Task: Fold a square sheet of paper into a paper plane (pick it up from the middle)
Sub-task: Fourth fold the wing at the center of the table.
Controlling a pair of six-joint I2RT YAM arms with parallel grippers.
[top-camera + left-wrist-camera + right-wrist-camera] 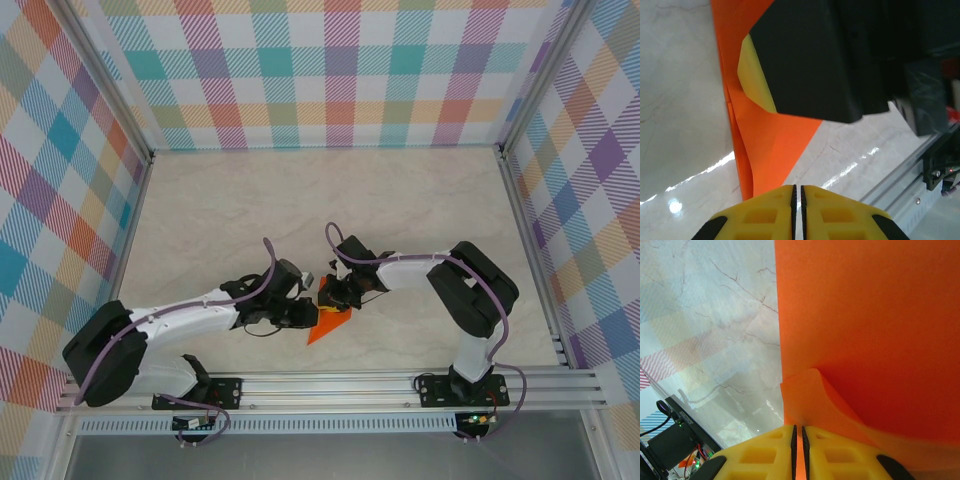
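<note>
R gripper (798, 427) pinches 1 sheet (865, 315) — L gripper (798, 187) closed

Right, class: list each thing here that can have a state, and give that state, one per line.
orange paper: folded over, layers overlapping, creased.
left gripper: shut, at the paper's edge.
right gripper: shut on the orange paper, which bunches up at its fingertips.

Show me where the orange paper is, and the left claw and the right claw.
orange paper (328, 326), top view, on its bare triangular corner.
left claw (798, 189), left wrist view, midway between its yellow fingertips.
right claw (798, 429), right wrist view, midway between its yellow fingertips.
</note>
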